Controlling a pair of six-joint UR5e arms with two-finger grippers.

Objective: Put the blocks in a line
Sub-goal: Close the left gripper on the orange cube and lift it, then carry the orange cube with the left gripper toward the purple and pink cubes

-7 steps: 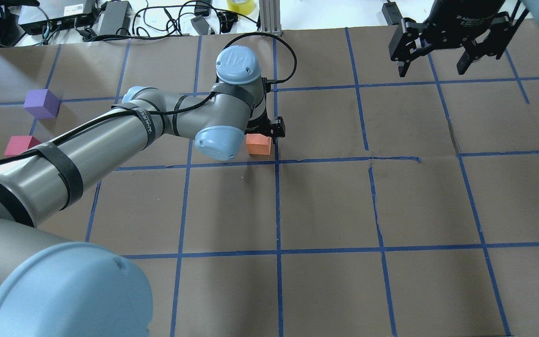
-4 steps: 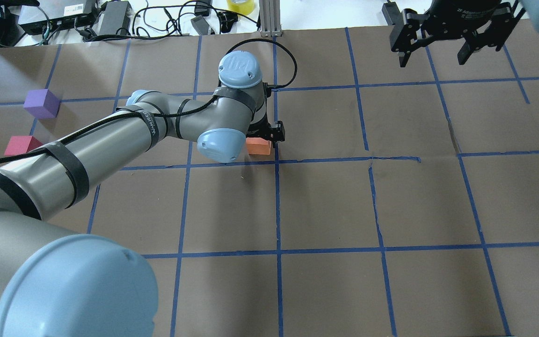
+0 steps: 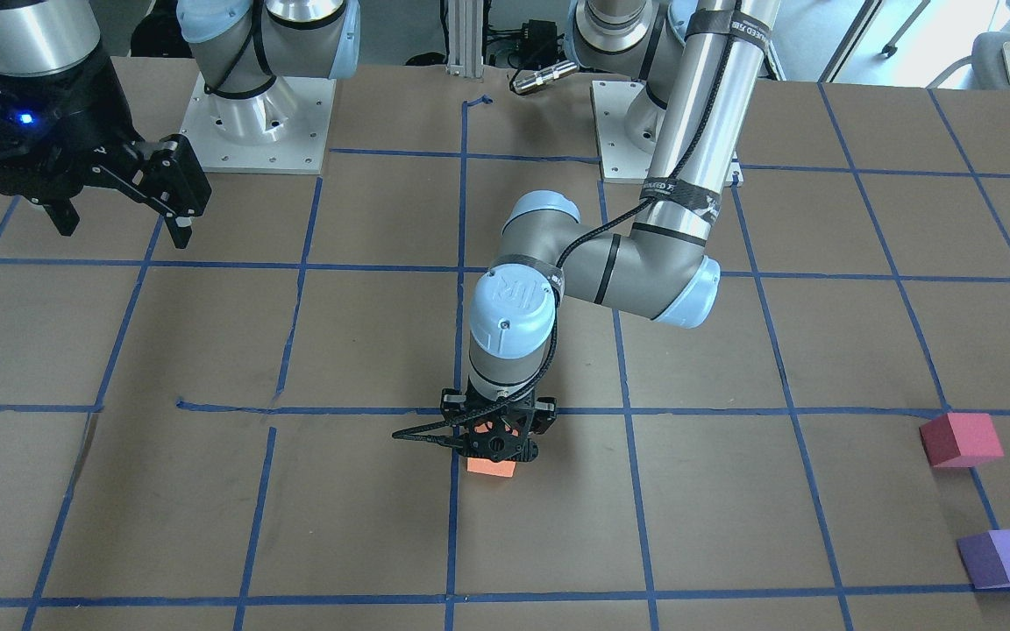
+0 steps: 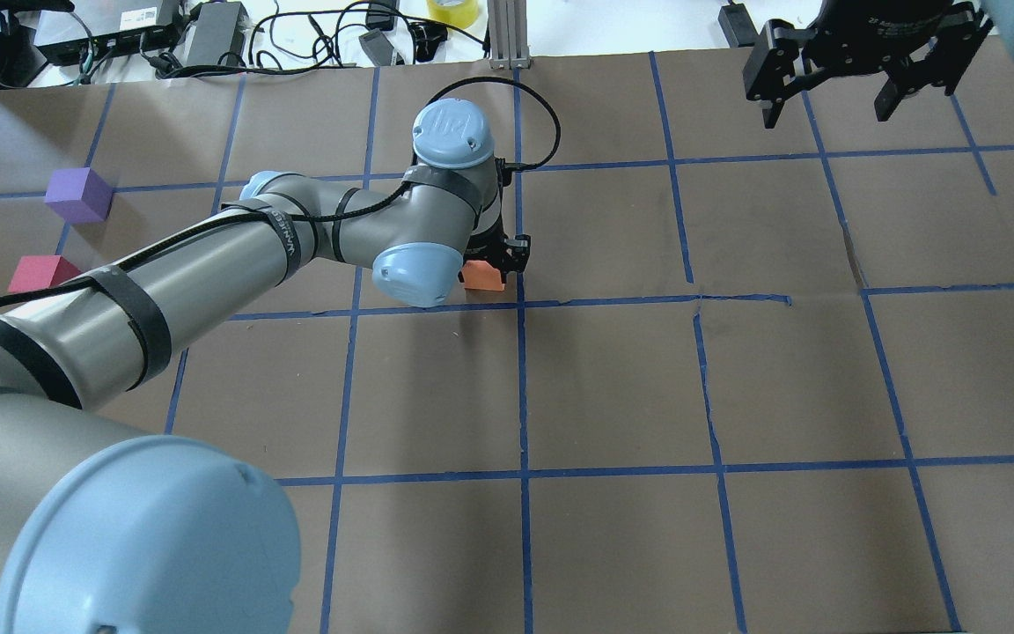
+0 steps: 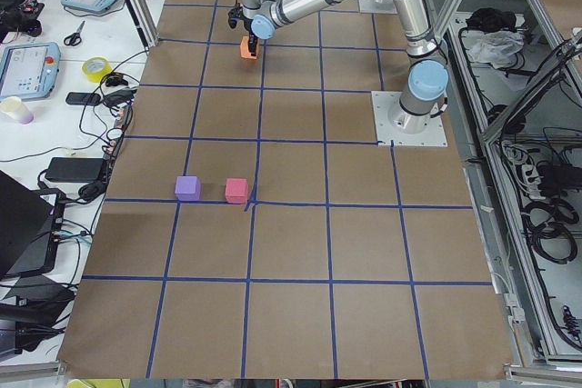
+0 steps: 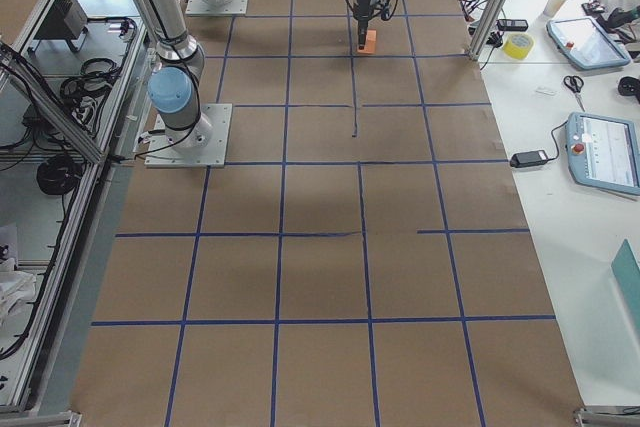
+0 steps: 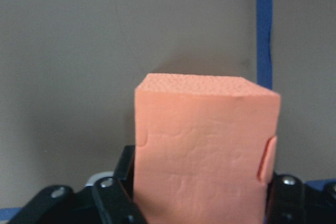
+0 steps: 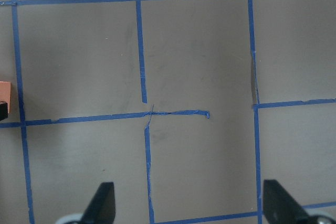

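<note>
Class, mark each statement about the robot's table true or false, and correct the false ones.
1. The left gripper has its jaws shut on the orange block. True.
2. The right gripper holds the purple block. False: its jaws are open and empty, and the purple block sits on the table far from it.
3. The pink block touches the purple block. False: bare table shows between them.
4. The orange block is close beside a blue tape line. True.
</note>
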